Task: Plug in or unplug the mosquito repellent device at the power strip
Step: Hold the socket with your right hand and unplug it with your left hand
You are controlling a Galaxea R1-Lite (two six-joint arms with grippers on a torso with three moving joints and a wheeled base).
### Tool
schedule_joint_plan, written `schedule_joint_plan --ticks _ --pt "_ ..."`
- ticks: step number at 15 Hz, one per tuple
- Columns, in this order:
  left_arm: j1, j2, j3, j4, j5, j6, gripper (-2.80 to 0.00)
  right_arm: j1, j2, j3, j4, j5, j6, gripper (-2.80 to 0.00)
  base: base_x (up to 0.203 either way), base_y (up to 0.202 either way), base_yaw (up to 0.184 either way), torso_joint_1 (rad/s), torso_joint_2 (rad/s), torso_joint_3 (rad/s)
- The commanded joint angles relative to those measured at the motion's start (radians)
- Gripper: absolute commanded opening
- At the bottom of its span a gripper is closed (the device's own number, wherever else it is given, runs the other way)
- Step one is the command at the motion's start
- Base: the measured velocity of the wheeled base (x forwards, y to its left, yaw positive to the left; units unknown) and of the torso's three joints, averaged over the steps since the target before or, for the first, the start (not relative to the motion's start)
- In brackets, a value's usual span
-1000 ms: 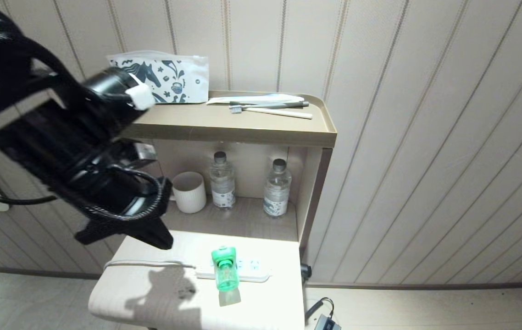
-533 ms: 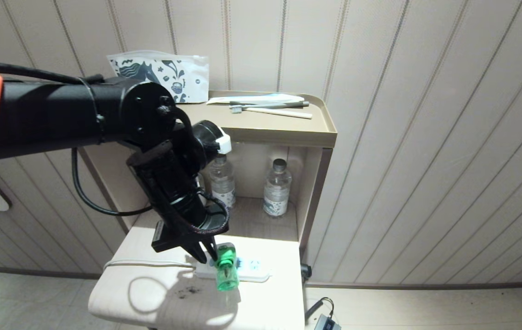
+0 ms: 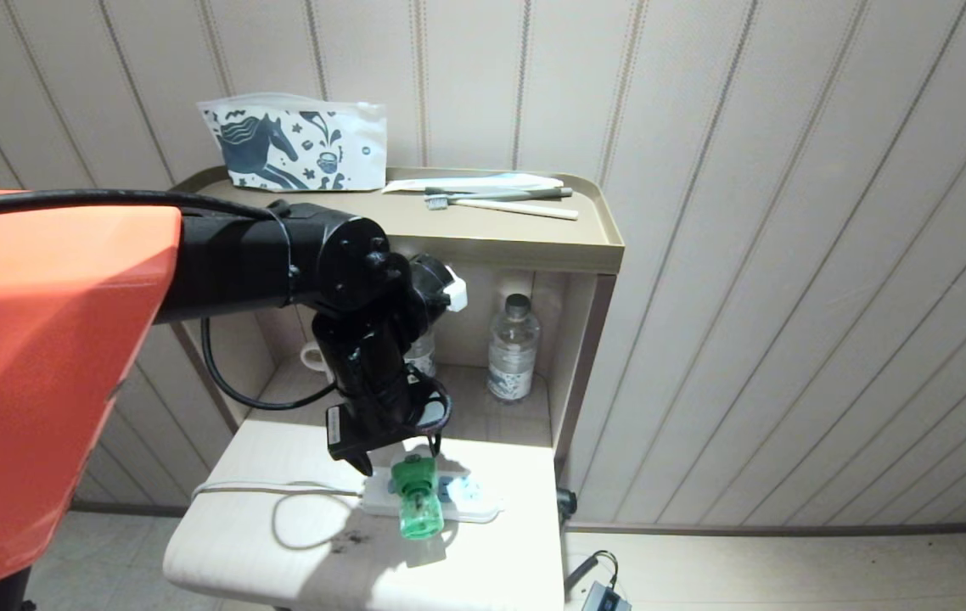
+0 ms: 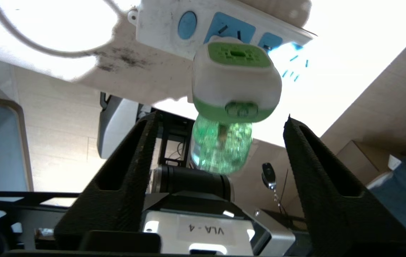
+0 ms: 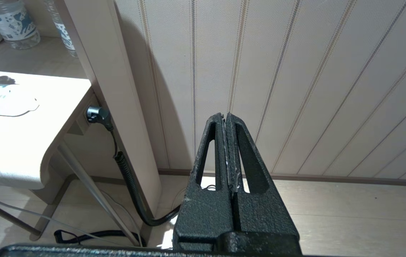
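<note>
desk: we see its pale top nearest us, a white cord running straight out at 9 o'clock of the power strip.
mosquito repellent device: plugged into the power strip, bottle end pointing to 6 o'clock.
left hand: we see it spread wide, just at 11 o'clock of the device; its fingers flank the green head without touching.
right hand: pressed together, low beside the desk, holding nothing.
shelf: water bottle at 12 o'clock.
</note>
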Motion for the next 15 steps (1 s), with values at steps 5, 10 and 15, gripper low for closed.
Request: schedule_joint_plan --ticks 5,10,15 --pt "-0.003 0.076 0.0 -0.011 -0.001 -0.024 0.0 0.001 0.001 0.0 0.0 0.0 0.0 -2.8 0.0 0.0 0.0 0.0 0.0 0.0" --pt "-0.005 0.119 0.001 -0.02 -0.013 -0.028 0.0 0.001 0.001 0.0 0.0 0.0 0.0 -2.8 0.0 0.0 0.0 0.0 0.0 0.0" --pt "-0.005 0.136 0.001 -0.019 -0.035 -0.028 0.0 0.001 0.001 0.0 0.0 0.0 0.0 -2.8 0.0 0.0 0.0 0.0 0.0 0.0"
